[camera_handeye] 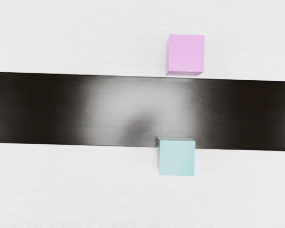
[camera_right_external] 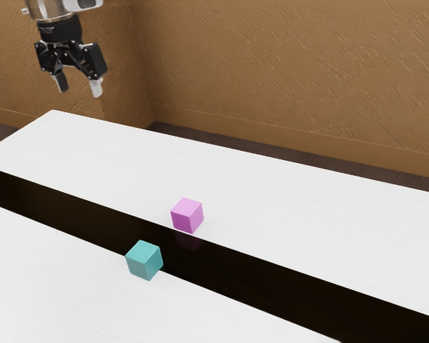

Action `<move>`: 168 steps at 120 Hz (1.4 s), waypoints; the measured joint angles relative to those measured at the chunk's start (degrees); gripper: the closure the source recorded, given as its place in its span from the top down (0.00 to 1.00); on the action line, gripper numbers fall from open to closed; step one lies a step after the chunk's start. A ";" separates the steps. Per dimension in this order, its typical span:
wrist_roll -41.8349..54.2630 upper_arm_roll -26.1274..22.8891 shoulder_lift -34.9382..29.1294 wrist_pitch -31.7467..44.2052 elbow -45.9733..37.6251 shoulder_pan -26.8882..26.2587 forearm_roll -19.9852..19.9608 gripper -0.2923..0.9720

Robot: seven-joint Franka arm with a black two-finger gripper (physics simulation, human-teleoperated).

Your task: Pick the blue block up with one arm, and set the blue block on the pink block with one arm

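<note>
The blue block [camera_right_external: 144, 259] is a small teal-blue cube sitting at the near edge of a dark stripe on the white table. The pink block [camera_right_external: 187, 214] rests at the stripe's far edge, a short way up and to the exterior view's right of the blue one. My gripper [camera_right_external: 77, 84] hangs high at the upper left of the exterior view, far from both cubes, open with nothing between its fingers. In the wrist view the blue block [camera_handeye: 176, 156] and the pink block [camera_handeye: 185, 54] face each other across the stripe.
The white table [camera_right_external: 286, 200] is crossed by a glossy black stripe [camera_right_external: 272, 275] running diagonally. A tan textured wall [camera_right_external: 286, 64] with a baseboard stands behind the table's far edge.
</note>
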 joint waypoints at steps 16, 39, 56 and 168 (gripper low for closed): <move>0.21 -0.70 0.04 -1.57 6.07 3.31 0.20 0.77; -1.30 -12.70 -1.46 -9.93 23.95 16.32 2.75 0.77; -2.13 -14.41 -1.53 -12.18 24.26 7.33 3.07 0.77; 1.99 -14.16 3.52 54.83 -50.34 5.75 -5.32 0.77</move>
